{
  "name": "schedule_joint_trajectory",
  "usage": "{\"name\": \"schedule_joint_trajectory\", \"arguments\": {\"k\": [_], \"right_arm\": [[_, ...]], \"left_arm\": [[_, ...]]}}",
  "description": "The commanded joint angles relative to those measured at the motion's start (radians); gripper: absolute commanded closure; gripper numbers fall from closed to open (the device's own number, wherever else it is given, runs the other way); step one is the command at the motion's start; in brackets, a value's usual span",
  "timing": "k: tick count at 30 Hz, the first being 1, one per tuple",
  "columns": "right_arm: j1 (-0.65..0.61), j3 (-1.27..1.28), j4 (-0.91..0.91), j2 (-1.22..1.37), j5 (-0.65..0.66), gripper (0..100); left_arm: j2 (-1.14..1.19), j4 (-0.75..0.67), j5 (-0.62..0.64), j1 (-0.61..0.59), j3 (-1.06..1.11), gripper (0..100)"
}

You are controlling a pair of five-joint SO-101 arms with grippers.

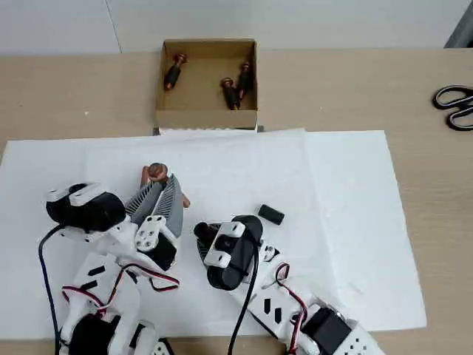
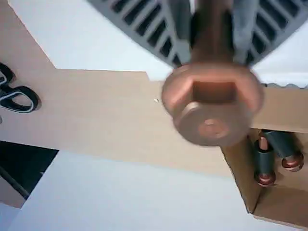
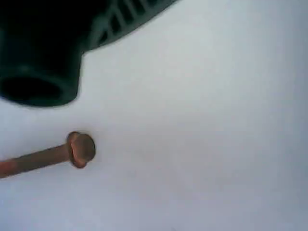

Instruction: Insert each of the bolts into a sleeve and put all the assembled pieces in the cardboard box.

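Gripping a bolt (image 2: pixel 211 103) in left fingers (image 2: pixel 139 24), right fingers (image 3: pixel 125 19) holding a sleeve (image 3: pixel 36 84)

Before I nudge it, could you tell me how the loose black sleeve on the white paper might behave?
The black sleeve is a short cylinder lying on its side, so it would probably roll. It looks small, so likely light, and may skid on the smooth white paper.

No legible text anywhere.
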Motion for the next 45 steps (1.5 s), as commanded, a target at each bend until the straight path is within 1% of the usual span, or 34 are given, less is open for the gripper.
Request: {"name": "schedule_joint_trajectory", "arguments": {"k": [1, 6, 9, 13, 19, 23, 26, 30, 36, 40, 45], "right_arm": [[-0.002, 0.002, -0.027, -0.01, 0.011, 99.5], [-0.002, 0.028, -0.039, -0.01, 0.011, 99.5], [0.004, 0.037, -0.071, -0.01, 0.011, 99.5], [0.044, 0.057, -0.091, -0.01, 0.012, 99.5], [0.047, 0.06, -0.111, -0.01, 0.012, 99.5], [0.047, 0.069, -0.111, -0.01, 0.012, 99.5], [0.047, 0.069, -0.113, -0.01, 0.012, 99.5], [0.048, 0.068, -0.113, -0.01, 0.012, 99.5], [0.102, 0.066, -0.15, -0.01, 0.012, 99.5], [0.104, 0.071, -0.148, -0.01, 0.012, 99.5], [0.101, 0.075, -0.145, -0.01, 0.011, 99.5]], "left_arm": [[-0.012, -0.011, -0.002, 0.0, -0.004, 99], [-0.012, -0.032, 0.021, 0.009, 0.067, 99], [-0.012, -0.032, 0.021, 0.009, 0.071, 99], [-0.012, -0.032, 0.023, 0.009, 0.071, 99], [-0.012, -0.032, 0.023, 0.014, 0.071, 99], [-0.012, -0.032, 0.023, 0.089, 0.071, 99], [-0.012, -0.035, 0.023, 0.118, 0.071, 99], [-0.012, -0.032, 0.023, 0.121, 0.071, 99], [-0.012, -0.032, 0.023, 0.12, 0.07, 99], [-0.012, -0.035, 0.023, 0.117, 0.065, 99], [-0.011, -0.037, 0.023, 0.115, -0.004, 99]]}}
